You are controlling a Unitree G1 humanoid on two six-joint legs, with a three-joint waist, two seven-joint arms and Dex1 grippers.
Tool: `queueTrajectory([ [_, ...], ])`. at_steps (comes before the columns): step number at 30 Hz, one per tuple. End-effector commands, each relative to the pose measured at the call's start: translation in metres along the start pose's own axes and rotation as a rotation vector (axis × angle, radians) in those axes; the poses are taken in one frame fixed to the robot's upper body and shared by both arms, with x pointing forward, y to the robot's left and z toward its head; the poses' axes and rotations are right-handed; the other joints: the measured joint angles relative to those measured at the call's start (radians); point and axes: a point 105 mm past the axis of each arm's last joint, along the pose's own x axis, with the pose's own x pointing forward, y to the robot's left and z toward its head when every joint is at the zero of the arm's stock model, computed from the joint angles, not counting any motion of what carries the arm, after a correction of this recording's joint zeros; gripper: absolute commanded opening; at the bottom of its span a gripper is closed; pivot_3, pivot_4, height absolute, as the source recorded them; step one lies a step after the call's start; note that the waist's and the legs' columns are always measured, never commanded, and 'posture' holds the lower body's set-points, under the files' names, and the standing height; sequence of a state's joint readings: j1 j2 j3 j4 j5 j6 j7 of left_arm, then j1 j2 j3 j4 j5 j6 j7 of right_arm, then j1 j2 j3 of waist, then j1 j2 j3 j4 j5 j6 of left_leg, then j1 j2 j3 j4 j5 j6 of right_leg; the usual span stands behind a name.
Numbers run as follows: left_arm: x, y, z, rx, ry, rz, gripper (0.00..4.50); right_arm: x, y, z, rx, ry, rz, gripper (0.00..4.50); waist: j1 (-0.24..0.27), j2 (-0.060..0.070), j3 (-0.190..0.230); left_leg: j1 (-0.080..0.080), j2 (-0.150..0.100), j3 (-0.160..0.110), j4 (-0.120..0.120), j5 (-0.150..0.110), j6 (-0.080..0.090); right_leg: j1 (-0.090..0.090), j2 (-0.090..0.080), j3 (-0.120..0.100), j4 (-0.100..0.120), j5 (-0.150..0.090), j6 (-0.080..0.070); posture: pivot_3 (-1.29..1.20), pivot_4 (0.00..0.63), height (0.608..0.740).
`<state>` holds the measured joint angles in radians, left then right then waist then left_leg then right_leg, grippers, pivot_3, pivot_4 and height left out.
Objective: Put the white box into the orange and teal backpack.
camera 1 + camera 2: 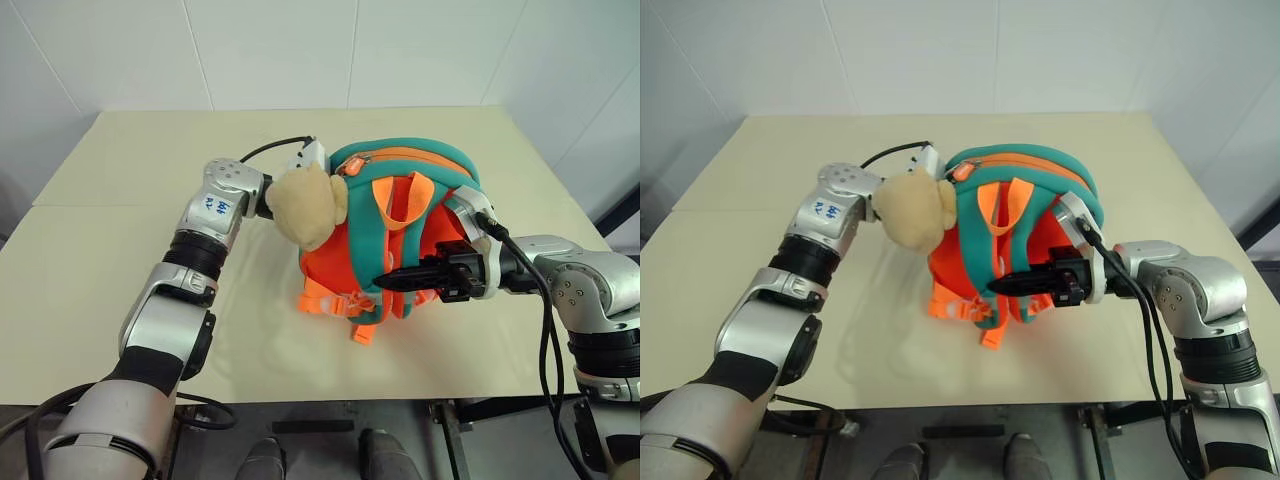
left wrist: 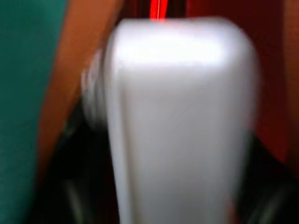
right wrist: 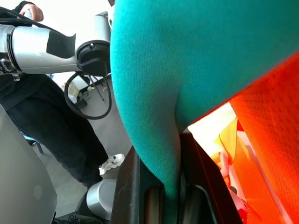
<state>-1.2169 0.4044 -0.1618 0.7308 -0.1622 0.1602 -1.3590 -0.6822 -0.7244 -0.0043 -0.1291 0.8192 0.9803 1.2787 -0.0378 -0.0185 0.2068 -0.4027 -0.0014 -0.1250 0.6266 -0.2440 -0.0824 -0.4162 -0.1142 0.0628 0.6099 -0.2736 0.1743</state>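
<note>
Right hand (image 1: 392, 281) pinches a teal strap of the orange and teal backpack (image 1: 400, 240), holding it upright.

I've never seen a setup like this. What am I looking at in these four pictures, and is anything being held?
This is a humanoid robot with two arms, each ending in a two-fingered hand. The two wide pictures come from cameras in its head, looking down over a beige table. On the table stands an orange and teal backpack with a plush head attached. The other two pictures come from cameras on the wrists. The right hand is shut on a teal strap. The left arm reaches to the backpack's top, behind the plush head. Its wrist camera sees the white box close up against orange and teal fabric. I cannot tell whether it is gripped.
</note>
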Motion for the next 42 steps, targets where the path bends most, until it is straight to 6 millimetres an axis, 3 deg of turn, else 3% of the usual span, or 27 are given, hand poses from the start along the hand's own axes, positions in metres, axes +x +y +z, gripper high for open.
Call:
queueTrajectory([
  [1,-0.04,-0.003,0.028,0.113,-0.094,0.016,4.0,-0.001,0.005,0.006,-0.038,-0.016,0.015,0.0,-0.006,0.0,0.0,0.0,0.0,0.0,-0.001,0.0,0.0,0.0,0.0,0.0,0.0,0.0,0.0,0.0,0.15,0.74],
  [10,-0.096,-0.024,0.025,0.146,-0.039,0.065,4.0,0.0,0.005,0.006,-0.031,-0.026,0.008,0.0,0.004,0.0,0.0,0.0,0.0,0.0,-0.002,0.0,0.0,-0.001,0.0,0.0,0.0,-0.001,-0.001,0.0,0.15,0.74],
  [17,-0.089,-0.056,0.032,0.137,-0.123,0.109,4.0,-0.001,0.004,0.004,-0.024,-0.026,0.003,0.0,0.008,0.0,0.0,0.0,0.0,-0.001,-0.001,0.0,0.0,-0.001,0.0,0.0,0.001,-0.001,-0.001,0.0,0.15,0.74],
  [25,-0.077,-0.047,0.067,0.101,-0.407,0.266,4.0,0.003,0.004,0.004,-0.02,-0.023,0.014,0.0,0.009,0.0,0.0,0.003,0.0,-0.001,0.002,0.0,0.0,0.003,0.0,0.0,0.002,0.0,-0.002,0.0,0.15,0.74],
  [29,-0.075,-0.047,0.067,0.053,-0.429,0.283,4.0,0.003,0.005,0.002,-0.017,-0.019,0.015,0.0,0.007,0.0,0.0,0.003,0.0,-0.001,0.002,0.001,0.0,0.003,0.0,0.0,0.002,0.0,-0.002,0.0,0.15,0.74],
  [32,-0.074,-0.044,0.065,0.032,-0.441,0.3,3.41,0.003,0.005,0.0,-0.015,-0.018,0.014,0.0,0.008,0.0,0.0,0.003,0.0,-0.001,0.001,0.001,0.0,0.003,0.0,0.0,0.002,0.0,-0.002,0.0,0.15,0.74],
  [38,-0.082,-0.039,0.062,0.02,-0.455,0.33,1.72,0.003,0.005,-0.001,-0.015,-0.021,0.01,0.0,0.009,0.0,0.0,0.003,0.0,-0.001,0.001,0.001,0.0,0.003,0.0,0.0,0.001,0.0,-0.002,0.0,0.15,0.74],
  [42,-0.091,-0.04,0.041,-0.032,-0.358,0.321,0.78,0.003,0.005,-0.001,-0.015,-0.024,0.008,0.0,0.004,0.0,0.0,0.003,0.0,0.0,0.001,0.001,0.0,0.003,0.0,0.0,0.001,0.0,-0.002,0.0,0.15,0.74],
])
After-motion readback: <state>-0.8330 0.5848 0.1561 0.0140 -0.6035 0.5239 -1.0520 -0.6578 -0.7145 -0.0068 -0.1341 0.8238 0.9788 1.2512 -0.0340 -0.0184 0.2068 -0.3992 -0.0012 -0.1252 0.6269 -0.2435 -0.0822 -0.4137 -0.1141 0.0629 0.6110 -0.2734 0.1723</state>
